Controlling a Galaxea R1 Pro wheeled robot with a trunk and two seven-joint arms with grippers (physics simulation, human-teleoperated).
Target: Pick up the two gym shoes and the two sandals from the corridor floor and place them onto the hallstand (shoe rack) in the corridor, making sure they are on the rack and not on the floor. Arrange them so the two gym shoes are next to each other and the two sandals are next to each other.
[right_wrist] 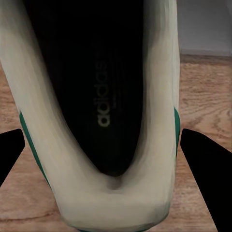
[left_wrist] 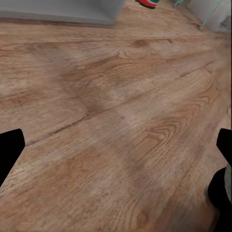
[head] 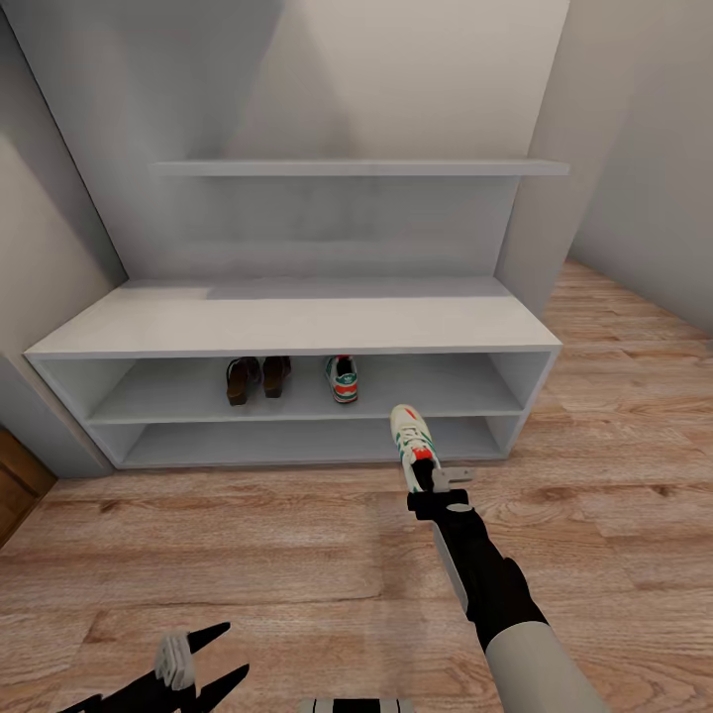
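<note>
One gym shoe (head: 343,377) stands on the upper shelf of the hallstand (head: 297,322), and the two sandals (head: 257,377) sit side by side just to its left. My right gripper (head: 428,477) is shut on the heel of the second gym shoe (head: 409,433), toe pointing at the rack, just in front of the rack. In the right wrist view this gym shoe (right_wrist: 104,193) shows its dark insole between my fingers (right_wrist: 203,164). My left gripper (head: 223,656) hangs open low over the corridor floor (head: 248,535); the left wrist view shows its fingertips (left_wrist: 9,150) wide apart above bare planks.
A floating grey shelf (head: 361,167) runs above the rack's flat top. Grey walls close in on the left and right of the rack. A wooden panel (head: 18,480) stands at the far left. Open floor (head: 634,356) extends to the right.
</note>
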